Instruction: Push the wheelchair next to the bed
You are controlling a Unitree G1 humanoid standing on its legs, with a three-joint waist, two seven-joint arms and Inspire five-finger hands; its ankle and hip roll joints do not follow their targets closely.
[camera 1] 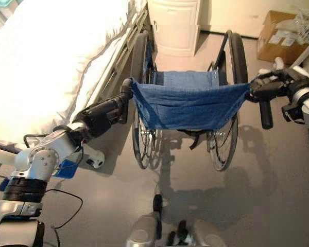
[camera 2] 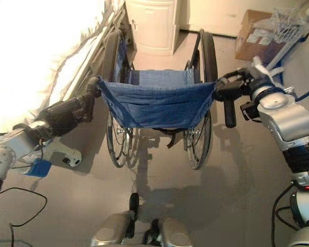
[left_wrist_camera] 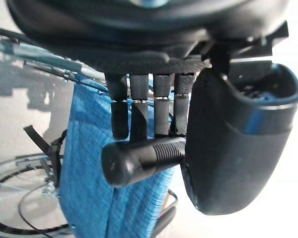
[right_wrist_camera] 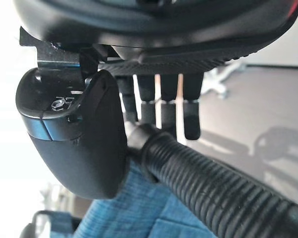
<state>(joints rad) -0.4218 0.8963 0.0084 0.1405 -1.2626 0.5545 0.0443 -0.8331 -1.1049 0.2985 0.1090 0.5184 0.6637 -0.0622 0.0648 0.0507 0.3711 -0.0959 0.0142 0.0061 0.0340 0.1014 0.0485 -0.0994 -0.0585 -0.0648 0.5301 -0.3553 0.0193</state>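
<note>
Grey floor beside a white bed (camera 1: 46, 56), with the wheelchair (camera 1: 188, 103) already drawn up along the bed's rail.

Seen from behind, the wheelchair stands with its blue sling back (camera 1: 190, 105) stretched between two push handles, its near wheel just beside the bed frame and a white cabinet (camera 1: 173, 25) ahead of it. The left hand (camera 1: 105, 110) has its fingers (left_wrist_camera: 139, 111) curled over the left handle grip (left_wrist_camera: 141, 159), thumb on the other side, so it can steer from that corner. The right hand (camera 2: 242, 87) is likewise wrapped round the ribbed right handle grip (right_wrist_camera: 213, 188). Holding both handles lets the push stay straight and parallel to the bed. A cardboard box (camera 1: 278, 36) sits off to the right, well apart. I judge the chair nearly placed.
</note>
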